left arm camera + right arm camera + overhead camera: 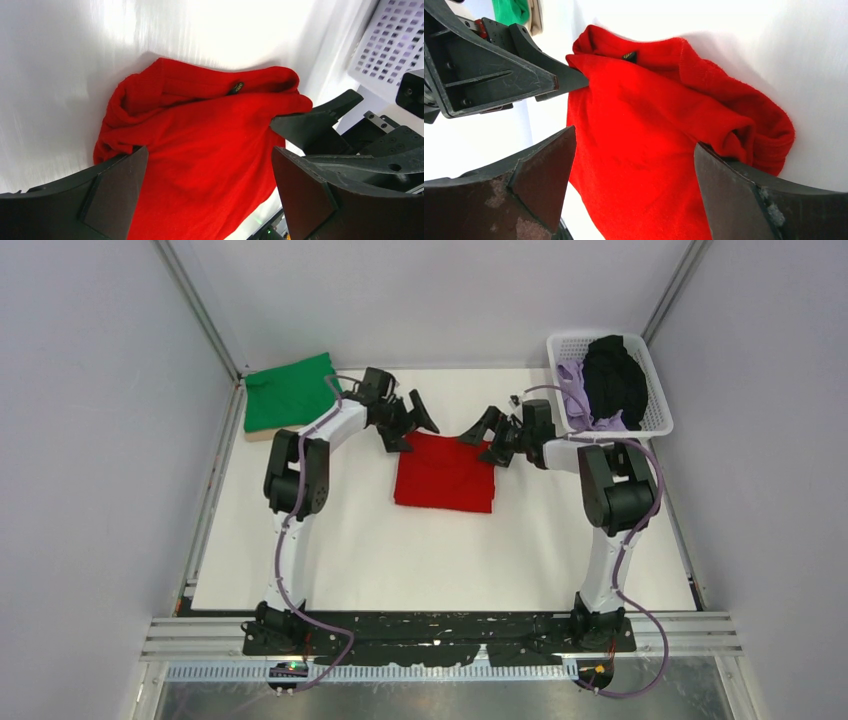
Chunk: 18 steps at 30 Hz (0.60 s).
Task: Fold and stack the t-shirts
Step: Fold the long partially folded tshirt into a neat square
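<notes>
In the top view the folded red t-shirt (445, 475) lies mid-frame, its upper edge running left to right between the left gripper (412, 425) and the right gripper (487, 440), each spread wide, empty, and equally near its own upper corner.

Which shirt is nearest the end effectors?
The red t-shirt, folded mid-table, with the left end effector and right end effector open at its far edge; the green t-shirt lies apart at the far-left corner.
</notes>
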Each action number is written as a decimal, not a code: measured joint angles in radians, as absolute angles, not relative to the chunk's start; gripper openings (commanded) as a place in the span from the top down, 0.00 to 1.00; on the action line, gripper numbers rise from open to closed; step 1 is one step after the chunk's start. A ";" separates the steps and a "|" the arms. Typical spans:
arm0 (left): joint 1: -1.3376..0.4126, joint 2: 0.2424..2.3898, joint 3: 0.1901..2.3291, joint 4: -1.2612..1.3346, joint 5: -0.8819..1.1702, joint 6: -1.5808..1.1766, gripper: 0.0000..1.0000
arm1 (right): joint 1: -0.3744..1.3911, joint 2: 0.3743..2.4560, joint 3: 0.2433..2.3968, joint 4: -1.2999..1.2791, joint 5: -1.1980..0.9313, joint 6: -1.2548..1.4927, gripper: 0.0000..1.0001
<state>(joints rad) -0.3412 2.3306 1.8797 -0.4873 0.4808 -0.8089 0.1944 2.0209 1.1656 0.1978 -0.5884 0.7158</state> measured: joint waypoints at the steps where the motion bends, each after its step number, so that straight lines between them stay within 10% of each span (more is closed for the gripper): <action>1: -0.343 2.318 1.859 -0.489 0.484 -0.807 0.00 | 0.195 2.004 1.134 0.219 -0.588 0.716 0.05; 18: -0.456 1.881 1.318 -0.522 0.339 -0.712 0.00 | 0.247 1.590 0.733 0.102 -0.528 0.675 0.05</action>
